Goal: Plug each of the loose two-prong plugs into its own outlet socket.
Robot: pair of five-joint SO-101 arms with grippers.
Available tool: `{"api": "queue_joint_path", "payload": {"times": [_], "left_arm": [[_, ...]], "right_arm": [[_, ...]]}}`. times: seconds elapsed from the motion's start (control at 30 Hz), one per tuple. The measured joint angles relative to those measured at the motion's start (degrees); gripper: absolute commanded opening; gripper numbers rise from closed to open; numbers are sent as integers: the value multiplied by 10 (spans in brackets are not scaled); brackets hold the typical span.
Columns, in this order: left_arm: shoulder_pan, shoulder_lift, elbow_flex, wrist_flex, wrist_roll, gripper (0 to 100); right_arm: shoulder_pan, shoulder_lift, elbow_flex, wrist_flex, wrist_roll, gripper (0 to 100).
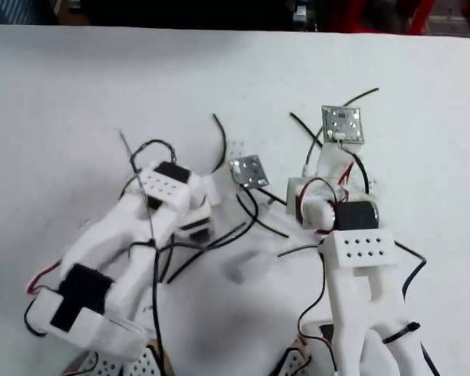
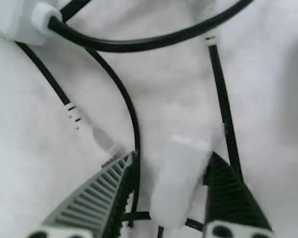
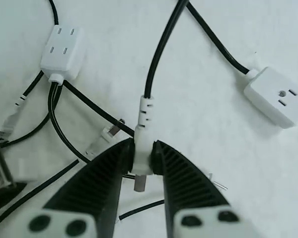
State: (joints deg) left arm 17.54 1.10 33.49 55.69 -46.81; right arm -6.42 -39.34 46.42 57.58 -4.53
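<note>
My right gripper (image 3: 143, 151) is shut on a white two-prong plug (image 3: 144, 126), whose black cable runs away over the table and whose prongs (image 3: 139, 184) stick out between the fingers. A second loose plug (image 3: 105, 136) lies just beside it. Farther off lie a white double outlet socket (image 3: 63, 45) and a white single socket (image 3: 275, 96). My left gripper (image 2: 172, 157) stands open around a white plug body (image 2: 179, 186) that rests against one finger (image 2: 228, 193). In the high view the left gripper (image 1: 204, 205) and the right gripper (image 1: 309, 188) sit mid-table.
Black cables (image 1: 219, 239) loop across the white table (image 1: 78, 94) between the two arms. Two square camera boards sit on the arms. A white socket block (image 2: 17, 20) with a thick black cable lies ahead of the left gripper.
</note>
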Motion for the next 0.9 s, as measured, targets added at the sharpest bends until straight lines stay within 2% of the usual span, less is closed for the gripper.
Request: {"api": "queue_joint_path", "payload": {"times": [0.1, 0.2, 0.33, 0.5, 0.9], "left_arm": [[0, 2, -1, -18, 3, 233], [-13, 4, -12, -21, 48, 321], [-62, 4, -47, -21, 106, 312], [-109, 4, -84, -18, 113, 312], [-111, 4, -181, 146, 113, 295]], "right_arm": [[2, -1, 0, 0, 0, 19], [-1, -1, 0, 0, 0, 19], [1, -1, 0, 0, 0, 19], [-1, -1, 0, 0, 0, 19], [-1, -1, 0, 0, 0, 19]]}}
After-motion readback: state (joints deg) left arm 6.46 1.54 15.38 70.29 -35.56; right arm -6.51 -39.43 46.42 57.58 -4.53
